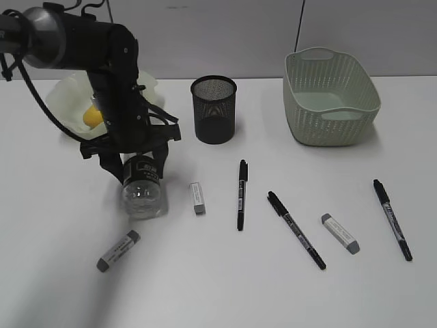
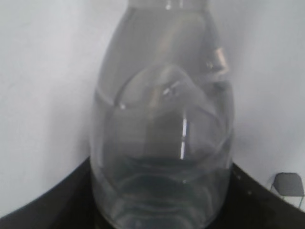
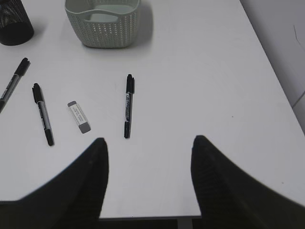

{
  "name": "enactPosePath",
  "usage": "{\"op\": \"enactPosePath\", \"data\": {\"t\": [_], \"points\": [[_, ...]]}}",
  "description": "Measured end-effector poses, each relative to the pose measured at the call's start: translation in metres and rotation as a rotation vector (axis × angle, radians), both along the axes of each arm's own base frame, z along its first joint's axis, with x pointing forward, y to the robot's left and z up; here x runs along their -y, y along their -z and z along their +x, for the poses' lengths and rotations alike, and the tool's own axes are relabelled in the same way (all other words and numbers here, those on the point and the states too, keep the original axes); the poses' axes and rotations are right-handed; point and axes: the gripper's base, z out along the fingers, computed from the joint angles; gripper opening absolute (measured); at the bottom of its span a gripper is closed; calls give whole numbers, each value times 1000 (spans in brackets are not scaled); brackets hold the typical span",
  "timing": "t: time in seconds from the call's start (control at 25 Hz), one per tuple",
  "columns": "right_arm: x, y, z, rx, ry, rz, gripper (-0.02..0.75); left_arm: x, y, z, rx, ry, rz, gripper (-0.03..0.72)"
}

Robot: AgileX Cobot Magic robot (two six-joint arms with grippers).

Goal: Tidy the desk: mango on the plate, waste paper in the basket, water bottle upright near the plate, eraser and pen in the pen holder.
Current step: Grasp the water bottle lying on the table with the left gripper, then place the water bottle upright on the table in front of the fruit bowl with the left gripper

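My left gripper (image 1: 140,166) is shut on the water bottle (image 1: 144,195), which is tipped with its clear end toward the front, low over the desk (image 1: 225,287). In the left wrist view the bottle (image 2: 162,119) fills the frame between the dark fingers (image 2: 162,212). The mango (image 1: 92,117) lies in the plate (image 1: 65,96), behind the arm. The pen holder (image 1: 214,109) and the basket (image 1: 331,96) stand at the back. Three pens (image 1: 242,194) (image 1: 295,229) (image 1: 392,219) and three erasers (image 1: 197,197) (image 1: 118,250) (image 1: 340,233) lie on the desk. My right gripper (image 3: 148,140) is open and empty. No waste paper shows.
The right wrist view shows the basket (image 3: 102,19), the pen holder (image 3: 12,24), pens (image 3: 127,106) (image 3: 43,113), an eraser (image 3: 79,117), and the desk's right edge (image 3: 281,95) and front edge.
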Motion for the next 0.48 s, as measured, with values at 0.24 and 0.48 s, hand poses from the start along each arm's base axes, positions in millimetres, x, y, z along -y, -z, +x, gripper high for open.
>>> {"op": "enactPosePath", "data": {"t": [0.24,0.48], "points": [[0,0,0,1,0,0,446,-1,-1,-4,-39,117,11,486],[0,0,0,1,0,0,446,-7,-19,-8,-32,207,46,486]]}}
